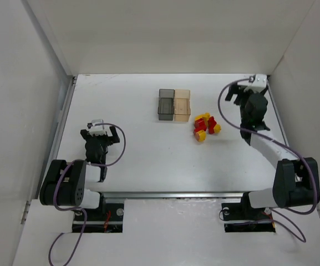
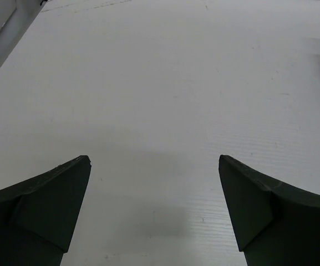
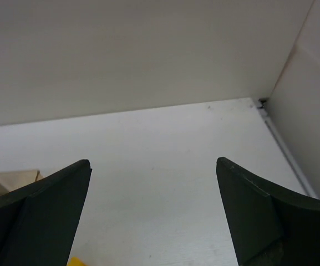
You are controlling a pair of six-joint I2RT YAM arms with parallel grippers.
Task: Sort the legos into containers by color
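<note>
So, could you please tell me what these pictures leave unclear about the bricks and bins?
- Top view: bricks too small and clumped to count.
- Top view: grey bin and tan bin too small to show contents.
- Right wrist view: finger hides most of the tan bin; bottom edge crops a yellow brick.

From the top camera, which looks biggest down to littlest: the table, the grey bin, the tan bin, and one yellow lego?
1. The table, by far the biggest.
2. The grey bin and the tan bin: they look the same size, so it's a tie.
3. The yellow lego, much littler than either bin.
</note>
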